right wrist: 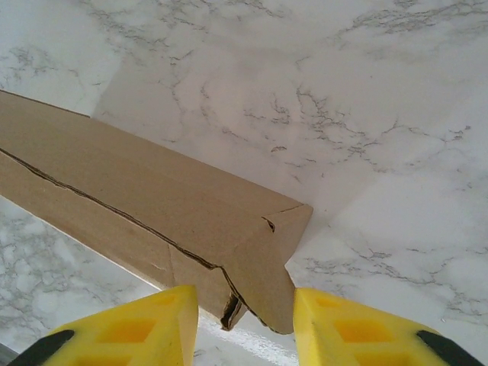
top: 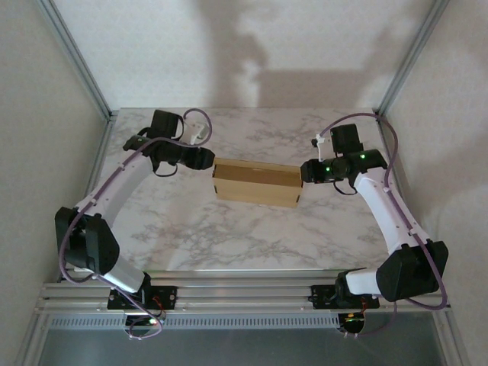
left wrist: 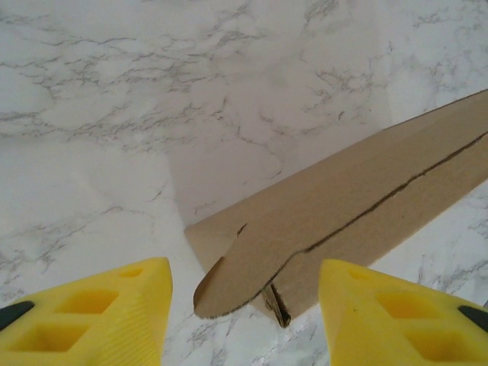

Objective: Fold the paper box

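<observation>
The paper box [top: 255, 183] was seen at the middle of the table [top: 229, 236], long axis laid left to right, one end toward each arm. The left gripper [left wrist: 244, 305] was spread open astride one end, untouching. The right gripper [right wrist: 245, 320] was spread open astride the other, one pad possibly touching. Finger bases were cut off in both wrist views.

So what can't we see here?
Top view: the inside of the paper box; its own walls hide it.
Top view: whether the left tool and right tool touch the box; too small.
Left wrist view: the box's far end, cut off by the right edge.
Right wrist view: its far end, cut off by the left edge.
</observation>
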Tool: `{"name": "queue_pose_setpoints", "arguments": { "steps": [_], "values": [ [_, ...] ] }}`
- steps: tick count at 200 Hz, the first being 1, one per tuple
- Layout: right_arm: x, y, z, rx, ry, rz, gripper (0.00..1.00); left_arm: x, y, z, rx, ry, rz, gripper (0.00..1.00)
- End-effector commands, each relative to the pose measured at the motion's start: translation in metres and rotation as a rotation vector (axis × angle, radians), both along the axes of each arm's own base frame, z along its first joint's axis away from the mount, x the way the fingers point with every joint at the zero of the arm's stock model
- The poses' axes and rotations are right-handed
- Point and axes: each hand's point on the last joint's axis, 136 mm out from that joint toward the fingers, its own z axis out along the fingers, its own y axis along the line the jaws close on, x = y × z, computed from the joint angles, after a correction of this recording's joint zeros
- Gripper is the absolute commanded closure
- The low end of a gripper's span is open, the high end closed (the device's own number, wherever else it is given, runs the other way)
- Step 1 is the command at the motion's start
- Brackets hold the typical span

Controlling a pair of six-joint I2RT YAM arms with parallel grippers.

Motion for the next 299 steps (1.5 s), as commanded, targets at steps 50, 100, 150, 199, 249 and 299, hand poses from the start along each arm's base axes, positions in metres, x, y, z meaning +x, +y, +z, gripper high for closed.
{"name": "queue_pose_setpoints", "arguments": {
  "steps": [50,100,150,199,249,299],
  "values": [
    [0.005,0.002,0.005,-0.034,-0.025,0.009,0.71,-0.007,-0.015,-0.013,0.014,0.072,-0.051,0.59],
    [0.005,0.002,0.002,-0.037,-0.022,-0.001,0.78,-0.005,-0.018,-0.004,-0.007,0.056,-0.043,0.63],
    [0.006,0.006,0.006,-0.034,-0.026,-0.021,0.85,-0.004,-0.027,0.001,-0.068,0.088,-0.029,0.81],
    [0.006,0.008,0.009,-0.030,-0.020,-0.044,0.90,-0.009,-0.035,0.012,-0.108,0.096,-0.013,0.87],
    [0.008,0.012,0.009,-0.018,-0.006,-0.059,0.93,-0.013,-0.034,-0.001,-0.075,0.112,0.019,0.88],
    [0.008,0.017,0.013,0.021,0.026,-0.084,0.94,-0.016,-0.031,-0.012,-0.051,0.119,0.035,0.90]
  ]
}}
